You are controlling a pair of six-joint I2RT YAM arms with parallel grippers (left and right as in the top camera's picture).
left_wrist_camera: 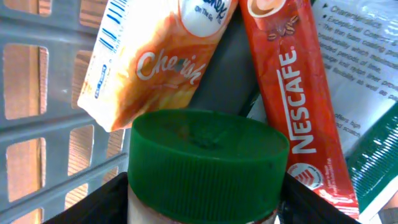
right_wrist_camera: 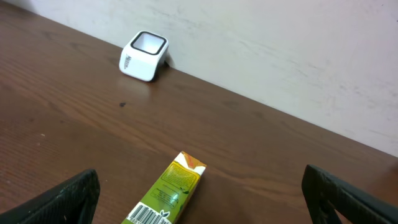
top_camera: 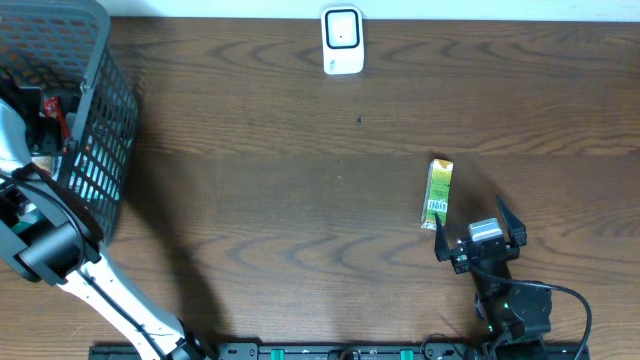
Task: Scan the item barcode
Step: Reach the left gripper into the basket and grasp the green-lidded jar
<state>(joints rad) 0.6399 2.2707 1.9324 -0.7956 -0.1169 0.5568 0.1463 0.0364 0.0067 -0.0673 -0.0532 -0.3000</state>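
**Left hand at green-capped jar in basket, right hand idle**

Left gripper (left_wrist_camera: 205, 202): fingers sit either side of the jar (left_wrist_camera: 208, 155), right up against its body. Can't tell whether they actually clamp it or only flank it. Right gripper (right_wrist_camera: 200, 186): fingers spread wide, nothing held, well above the table (top_camera: 250, 200).

Jar is deep in the grey basket (top_camera: 100, 120) at the table's left edge. The scanner (top_camera: 342, 40) is well apart, at the far edge.

Risks, as I judge them:
- The hold is low, just under the cap. A round, smooth jar could twist or slip on the lift.
- An orange sachet (left_wrist_camera: 155, 56) and a red coffee stick (left_wrist_camera: 292, 93) lean against the cap's far side. Lifting may drag them up or spill them.
- The basket wall is close, so the hand or jar could snag on the way out.
- No barcode is visible on the jar. It may meet the scanner wrong side on.

Jar look: dark green ribbed screw cap, pale body below it, label hidden.

A green carton (top_camera: 438, 193) lies flat just ahead of the right gripper, barcode end toward it.
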